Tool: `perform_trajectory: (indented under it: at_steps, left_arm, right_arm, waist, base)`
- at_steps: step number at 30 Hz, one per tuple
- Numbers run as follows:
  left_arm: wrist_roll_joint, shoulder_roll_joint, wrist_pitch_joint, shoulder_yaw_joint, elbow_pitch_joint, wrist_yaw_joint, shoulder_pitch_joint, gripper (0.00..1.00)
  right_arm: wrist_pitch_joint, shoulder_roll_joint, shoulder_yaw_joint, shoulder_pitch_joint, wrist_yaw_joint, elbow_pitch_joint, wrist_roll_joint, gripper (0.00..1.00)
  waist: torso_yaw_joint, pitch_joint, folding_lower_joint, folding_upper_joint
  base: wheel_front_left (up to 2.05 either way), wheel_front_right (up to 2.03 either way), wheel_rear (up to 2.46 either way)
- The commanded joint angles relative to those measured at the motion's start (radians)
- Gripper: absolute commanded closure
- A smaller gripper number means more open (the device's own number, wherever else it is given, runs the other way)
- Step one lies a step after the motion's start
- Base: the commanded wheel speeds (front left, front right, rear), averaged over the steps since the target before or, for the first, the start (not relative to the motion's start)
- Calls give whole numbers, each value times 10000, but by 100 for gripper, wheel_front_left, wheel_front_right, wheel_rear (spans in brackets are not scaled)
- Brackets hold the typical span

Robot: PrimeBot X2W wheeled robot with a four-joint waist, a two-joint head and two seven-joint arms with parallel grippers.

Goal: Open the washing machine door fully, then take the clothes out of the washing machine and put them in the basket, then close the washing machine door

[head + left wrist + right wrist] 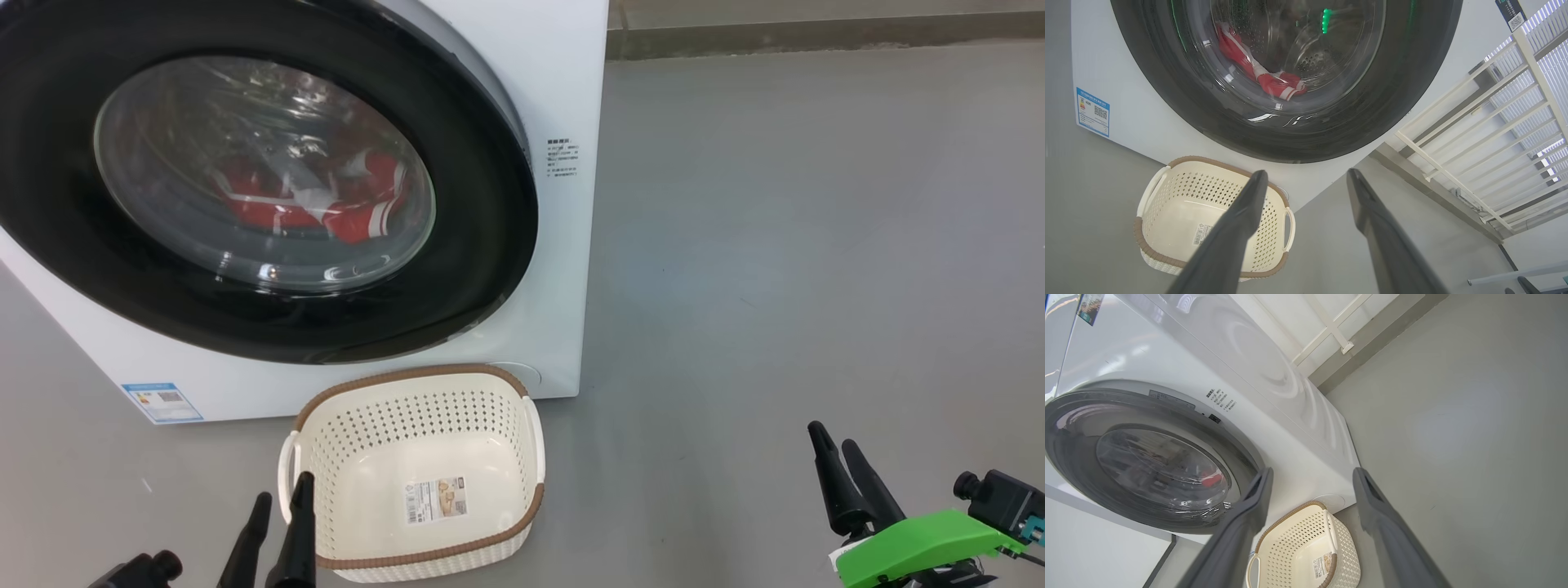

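The left gripper [284, 487] is hovering just beside the basket [408, 425], the right gripper [831, 436] well apart from it, both with jaws spread wide, gripping nothing. The basket is sitting on the floor [775, 245] just in front of the washing machine [563, 82]. The washing machine door [490, 245] is sitting closed, with the clothes [359, 216] lying behind its glass.

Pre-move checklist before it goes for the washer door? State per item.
1. Washing machine door open: not ok, it is shut.
2. Clothes there to fetch: ok, red fabric behind the glass.
3. Basket ready: ok, upright and empty on the floor in front of the machine, below the door.
4. Left gripper free: ok, open, holding nothing.
5. Right gripper free: ok, open, holding nothing, well apart from the door.
6. Side the door opens from: cannot tell.
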Motion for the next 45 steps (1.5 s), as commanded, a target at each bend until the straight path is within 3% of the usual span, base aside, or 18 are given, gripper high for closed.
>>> perform_trajectory:
  at_steps: [1,45]
  left_arm:
    - [447,175,-191,116,-362,84,-39,0]
    - [5805,236,-1477,-82,-1020,400,402,0]
  right_arm:
    - [-155,-217,145,-190,44,-300,-346,0]
    - [-1447,-539,548,88,72,-492,-4650,0]
  waist:
    - [2,-4,-1,-1]
    - [38,43,-1,-1]
  base:
    - [0,0,0]
    - [0,0,0]
